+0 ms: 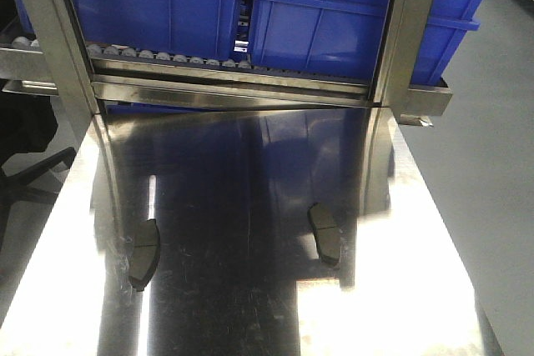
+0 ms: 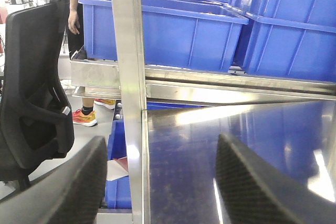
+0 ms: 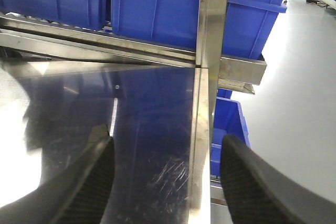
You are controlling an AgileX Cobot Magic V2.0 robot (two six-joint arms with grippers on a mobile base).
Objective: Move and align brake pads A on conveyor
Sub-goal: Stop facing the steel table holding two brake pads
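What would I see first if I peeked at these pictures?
Probably the big blue bins lined up on the rack at the back. Below them the shiny steel table gleams like a mirror, with two dark brake pads lying apart on it, one left, one right.

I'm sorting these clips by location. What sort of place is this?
Probably a factory or parts-handling workshop: blue bins sit on a roller rack behind a shiny steel table, where a brake pad and a second brake pad lie.
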